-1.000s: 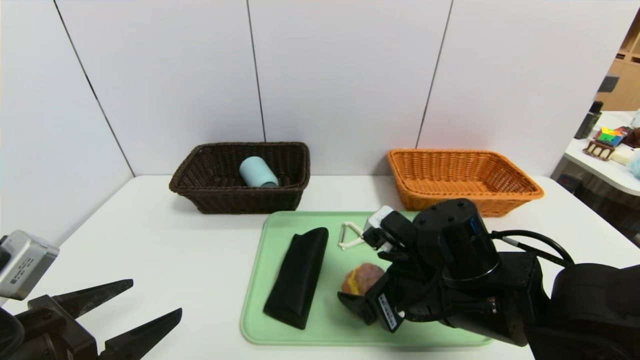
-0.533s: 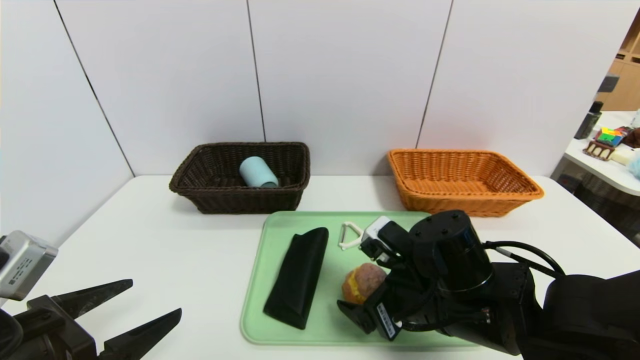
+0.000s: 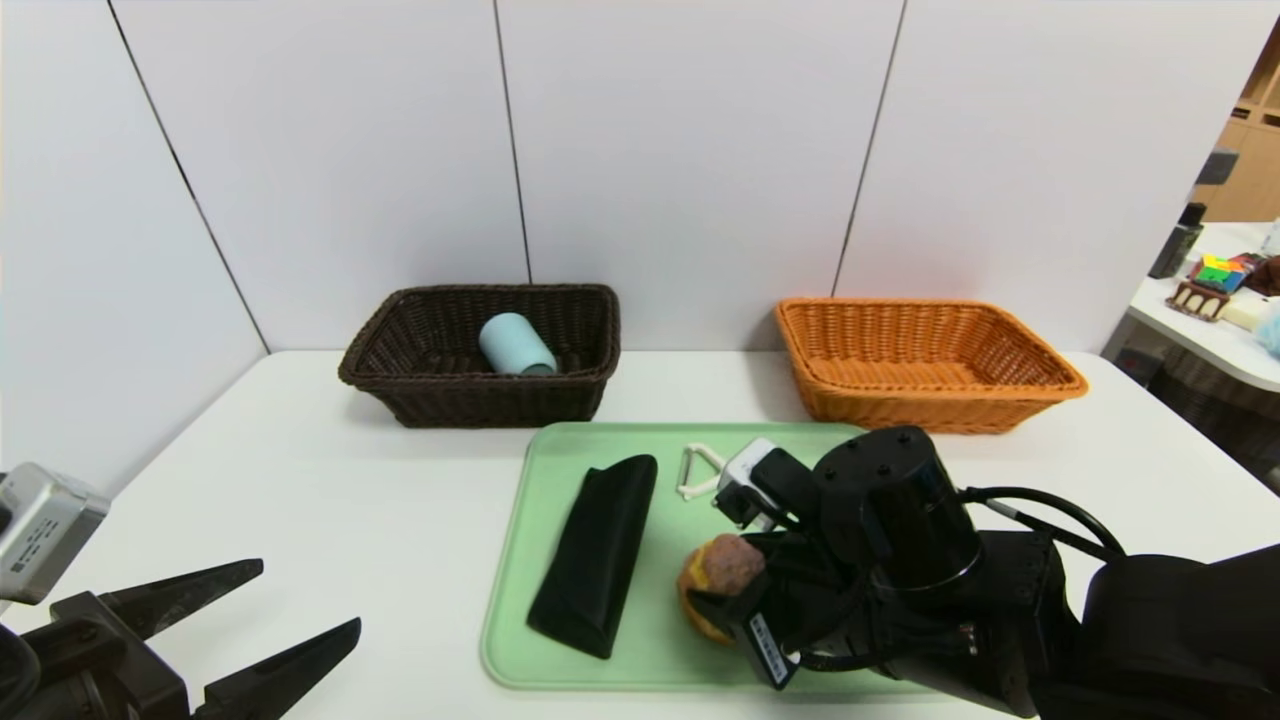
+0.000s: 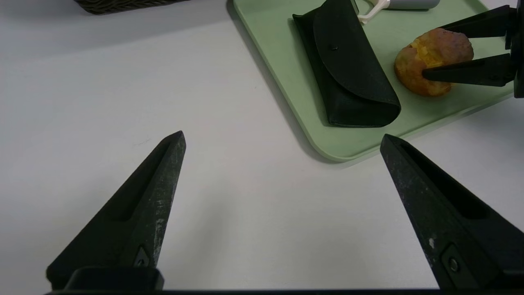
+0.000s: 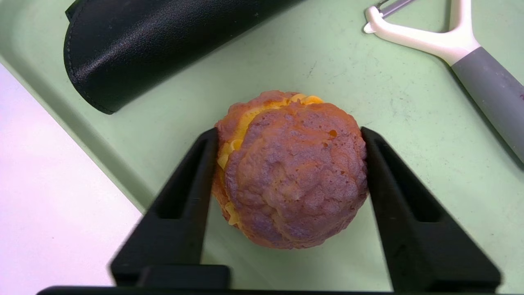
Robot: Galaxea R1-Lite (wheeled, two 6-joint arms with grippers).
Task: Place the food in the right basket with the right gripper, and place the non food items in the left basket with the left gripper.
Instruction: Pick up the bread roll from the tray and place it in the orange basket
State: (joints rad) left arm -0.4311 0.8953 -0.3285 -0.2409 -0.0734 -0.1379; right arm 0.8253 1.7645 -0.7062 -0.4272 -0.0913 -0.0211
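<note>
The left gripper [image 3: 300, 602] is hovering at the near left with its fingers spread wide, gripping nothing. On the tray [image 3: 520, 560], the pouch [image 3: 597, 553] is lying left of the bun [image 3: 718, 570], which the right gripper [image 5: 288, 135] is clamping on both sides. The peeler [image 3: 700, 470] is sitting just beyond, and the orange basket [image 3: 925, 358] is waiting at the far right.

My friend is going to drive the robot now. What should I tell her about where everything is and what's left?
Right gripper: jaws closed against both sides of the bun, which sits on the green tray.
Left gripper: jaws open, empty, parked over the table to the tray's left.
Done: blue cup lies in the dark basket.
Left: lift the bun into the orange basket, which holds nothing yet. Then the left gripper takes the black pouch and the peeler, both on the tray, to the dark basket.
</note>
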